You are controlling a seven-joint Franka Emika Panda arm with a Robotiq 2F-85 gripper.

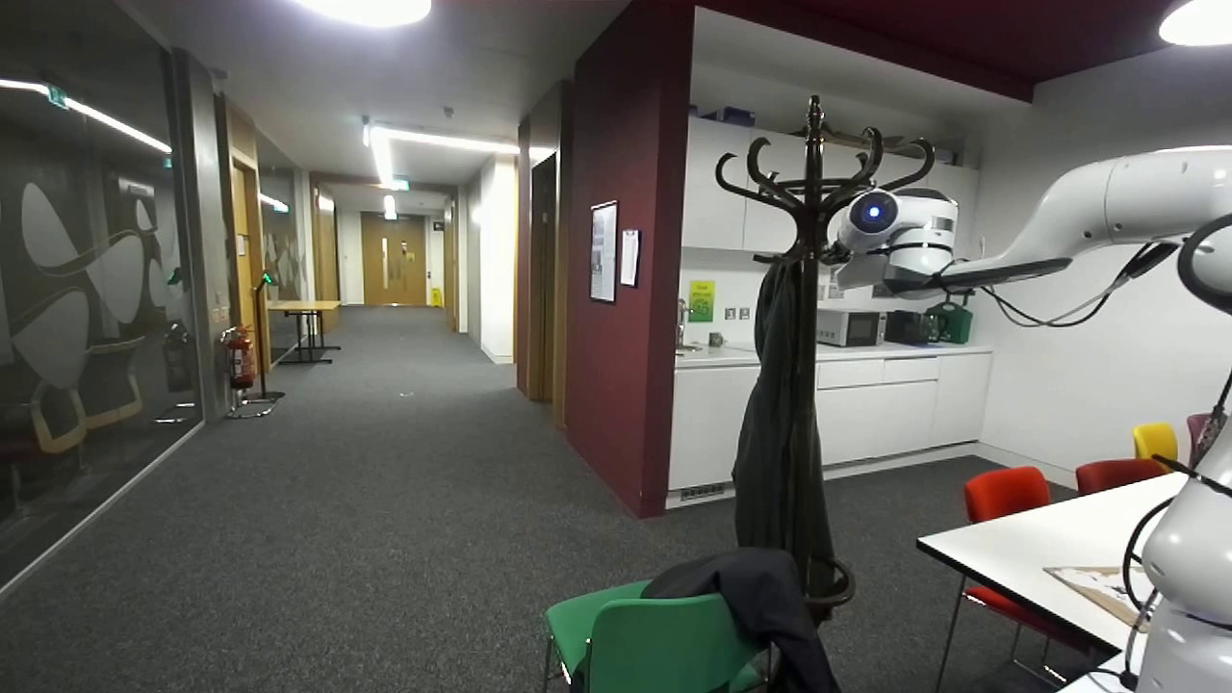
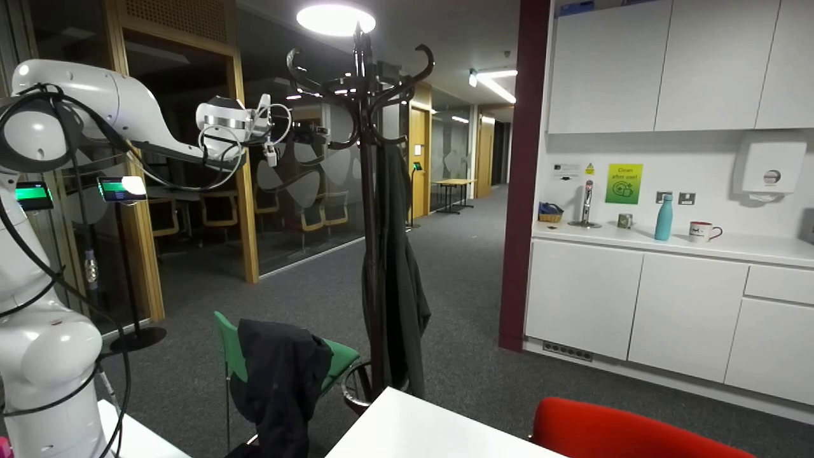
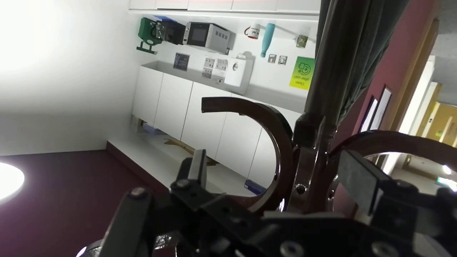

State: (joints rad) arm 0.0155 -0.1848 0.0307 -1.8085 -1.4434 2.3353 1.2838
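Hand (image 3: pixel 280 173) spread, gripping nothing — coat stand (image 3: pixel 332 60) at two o'clock, wrist view. Crooked advance might snag curled hook (image 3: pixel 285 150), tipping stand.

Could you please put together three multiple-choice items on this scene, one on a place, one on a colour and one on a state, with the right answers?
1. Where does the long dark garment hang?
A) On the glass wall
B) On the coat stand
C) On a red chair

2. What colour is the bottle on the counter?
A) Yellow
B) Red
C) Turquoise

3. How do the fingers stand?
A) Spread apart
B) Pressed together
C) Clamped on the bottle

Right letters:
1. B: in both exterior views the garment hangs down along the coat stand.
2. C: an exterior view shows its blue-green body beside the red-handled mug.
3. A: the wrist view shows a wide gap between them.
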